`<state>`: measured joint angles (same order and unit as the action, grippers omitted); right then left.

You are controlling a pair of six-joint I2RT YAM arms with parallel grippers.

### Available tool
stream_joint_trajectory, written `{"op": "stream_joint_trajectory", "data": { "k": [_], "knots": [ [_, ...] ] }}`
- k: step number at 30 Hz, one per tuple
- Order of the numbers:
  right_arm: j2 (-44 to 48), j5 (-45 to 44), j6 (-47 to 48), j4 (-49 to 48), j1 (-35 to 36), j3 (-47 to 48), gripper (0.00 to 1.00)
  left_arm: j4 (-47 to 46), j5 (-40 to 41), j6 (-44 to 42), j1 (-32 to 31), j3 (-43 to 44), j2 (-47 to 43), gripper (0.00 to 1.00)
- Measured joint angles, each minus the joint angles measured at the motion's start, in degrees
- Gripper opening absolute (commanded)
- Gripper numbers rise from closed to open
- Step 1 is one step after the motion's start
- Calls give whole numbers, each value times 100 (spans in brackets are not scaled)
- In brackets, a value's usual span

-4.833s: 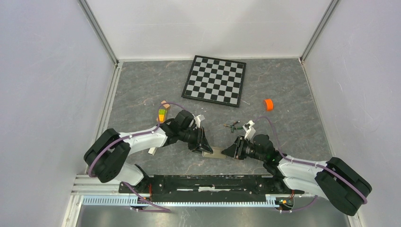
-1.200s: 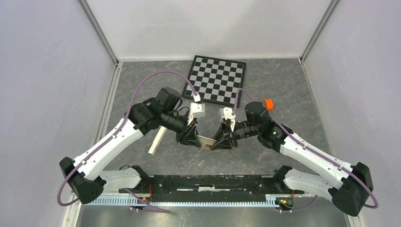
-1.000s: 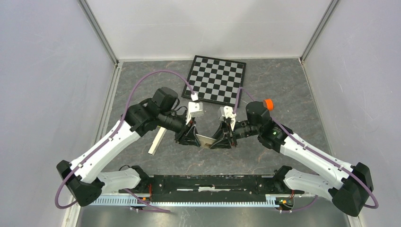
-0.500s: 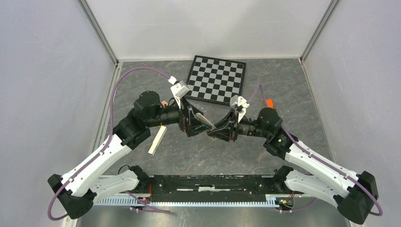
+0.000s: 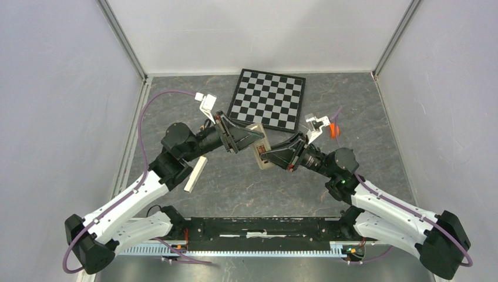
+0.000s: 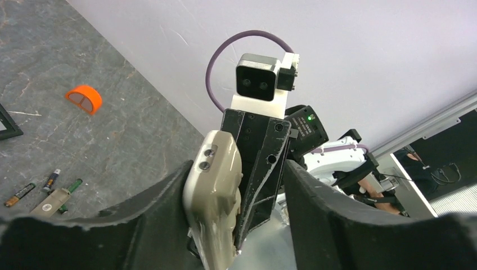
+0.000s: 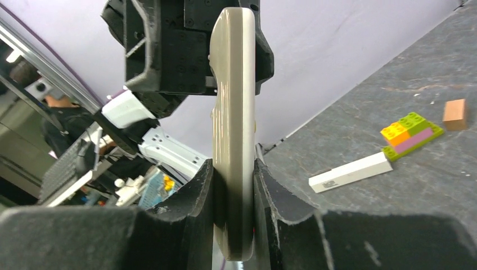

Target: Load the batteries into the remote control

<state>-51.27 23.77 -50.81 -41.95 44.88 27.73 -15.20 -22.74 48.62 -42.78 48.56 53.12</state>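
The remote control (image 7: 233, 112), pale and seen edge-on, is raised off the table with my right gripper (image 7: 233, 166) shut on its lower end. From above, the remote control (image 5: 259, 147) spans the gap between both grippers. My left gripper (image 6: 239, 169) stands open around the remote control's (image 6: 215, 191) other end: one finger touches it and a gap shows at the other finger. Three slim batteries (image 6: 52, 180) lie on the grey floor in the left wrist view, beside a small pale cover piece (image 6: 49, 201). From above, the arms hide them.
A checkerboard (image 5: 268, 98) lies at the back. An orange cap (image 6: 83, 98) sits on the floor to the right. A long cream block (image 7: 351, 171), stacked coloured bricks (image 7: 410, 132) and a brown block (image 7: 454, 114) lie on the left side.
Both arms have lifted the remote control from low over the table and carried it toward the checkerboard. The left jaws, shut on it earlier, have widened.
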Motion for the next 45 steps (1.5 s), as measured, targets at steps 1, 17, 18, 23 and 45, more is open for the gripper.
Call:
{"op": "stream_joint_trajectory", "data": {
  "k": [1, 17, 18, 23, 45],
  "knots": [
    [-17, -13, -94, -92, 0, -33, 0, -35, 0, 37, 9, -4, 24, 57],
    [-46, -9, -584, -262, -63, -96, 67, -170, -140, 94, 79, -7, 245, 2],
    [-17, -66, -457, -57, -101, -87, 74, -22, -131, 2, 79, -7, 245, 2],
    [149, -758, 273, 1580, -299, 87, 80, 944, 485, -603, 83, 15, 232, 2],
    [-2951, -2992, 5018, 5344, -616, 2557, 62, 2046, 791, -1930, 1060, -256, 310, 2]
  ]
}}
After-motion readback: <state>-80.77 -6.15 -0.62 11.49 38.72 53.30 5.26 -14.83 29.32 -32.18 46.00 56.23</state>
